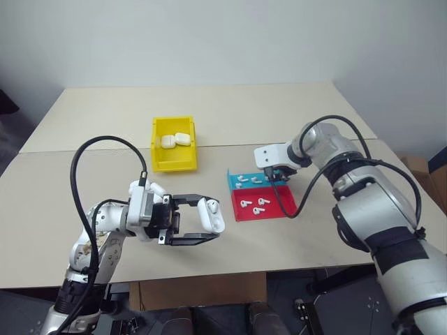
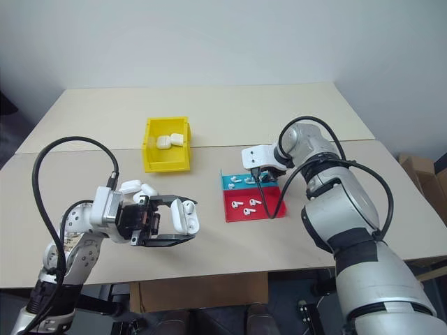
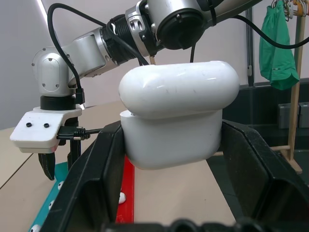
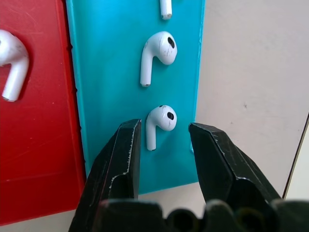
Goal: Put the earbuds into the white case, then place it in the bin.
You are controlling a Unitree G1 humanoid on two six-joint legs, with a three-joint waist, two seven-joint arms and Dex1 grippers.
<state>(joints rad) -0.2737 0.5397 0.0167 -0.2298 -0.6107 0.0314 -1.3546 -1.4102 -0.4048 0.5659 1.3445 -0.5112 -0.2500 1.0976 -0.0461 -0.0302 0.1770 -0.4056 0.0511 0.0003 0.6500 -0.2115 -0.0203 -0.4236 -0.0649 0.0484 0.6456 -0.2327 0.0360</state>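
My left gripper [image 1: 211, 218] is shut on the white case [image 1: 214, 214] and holds it above the table's front left. In the left wrist view the case [image 3: 176, 116] sits between both black fingers [image 3: 104, 164], its lid on top. My right gripper [image 1: 279, 176] points down over the blue half of a tray. It is open, and one earbud [image 4: 158, 122] lies between its fingers [image 4: 123, 154]. More earbuds [image 1: 246, 203] lie on the red half. The yellow bin [image 1: 174, 165] stands at the back left of the tray, with two white cases [image 1: 175, 139] inside.
The red-and-blue tray [image 1: 276, 202] lies flat right of centre. A seam [image 1: 314, 143] runs across the beige table behind it. The table's front edge [image 1: 230, 269] is close below the left gripper. A green cloth [image 3: 275, 46] hangs on a rack beyond the table.
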